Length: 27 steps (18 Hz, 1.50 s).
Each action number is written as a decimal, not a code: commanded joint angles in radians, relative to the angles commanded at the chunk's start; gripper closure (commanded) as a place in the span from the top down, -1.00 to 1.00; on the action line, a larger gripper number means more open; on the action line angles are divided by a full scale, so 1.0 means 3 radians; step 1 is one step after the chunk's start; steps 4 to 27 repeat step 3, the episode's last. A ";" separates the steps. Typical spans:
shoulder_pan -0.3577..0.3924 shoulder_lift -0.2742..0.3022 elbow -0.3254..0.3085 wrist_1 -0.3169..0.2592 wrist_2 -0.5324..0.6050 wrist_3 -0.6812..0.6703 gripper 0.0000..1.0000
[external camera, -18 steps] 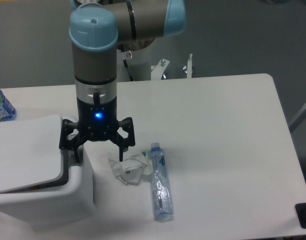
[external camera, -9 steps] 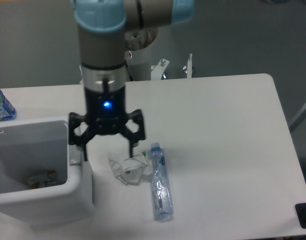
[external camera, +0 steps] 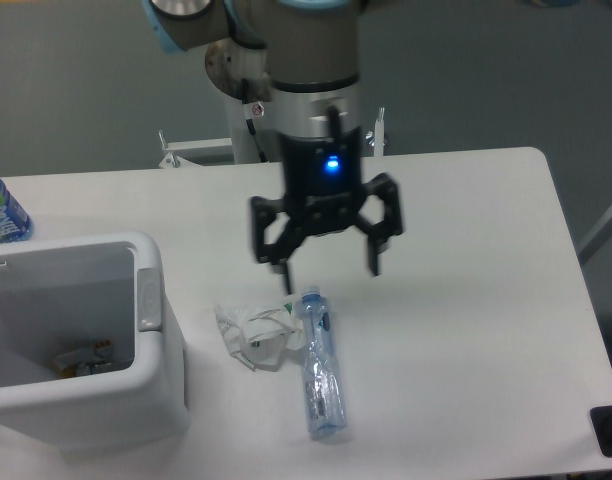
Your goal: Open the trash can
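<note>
The trash can (external camera: 156,385) is a boxy white bin at the table's front left. Its top stands open, and I can look down into it at some rubbish on the bottom. The lid itself is not visible. A small grey latch tab (external camera: 147,298) sits on the right rim. My gripper (external camera: 329,268) hangs open above the table, well to the right of the bin, with nothing between its fingers. It is high above the table.
A clear plastic bottle (external camera: 320,364) lies on the table right of the bin, with a crumpled clear wrapper (external camera: 254,336) beside it. Another blue-labelled bottle (external camera: 3,212) stands at the far left edge. The table's right edge (external camera: 571,260) runs diagonally.
The lid was almost shut one second ago; the bin now stands open. My gripper has left the bin's right rim, risen and moved right, still open.
</note>
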 joint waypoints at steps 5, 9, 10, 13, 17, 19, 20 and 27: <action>0.0153 0.0112 -0.0205 0.0020 0.0068 0.0593 1.00; 0.0153 0.0112 -0.0205 0.0020 0.0068 0.0593 1.00; 0.0153 0.0112 -0.0205 0.0020 0.0068 0.0593 1.00; 0.0153 0.0112 -0.0205 0.0020 0.0068 0.0593 1.00; 0.0153 0.0112 -0.0205 0.0020 0.0068 0.0593 1.00; 0.0153 0.0112 -0.0205 0.0020 0.0068 0.0593 1.00; 0.0153 0.0112 -0.0205 0.0020 0.0068 0.0593 1.00; 0.0153 0.0112 -0.0205 0.0020 0.0068 0.0593 1.00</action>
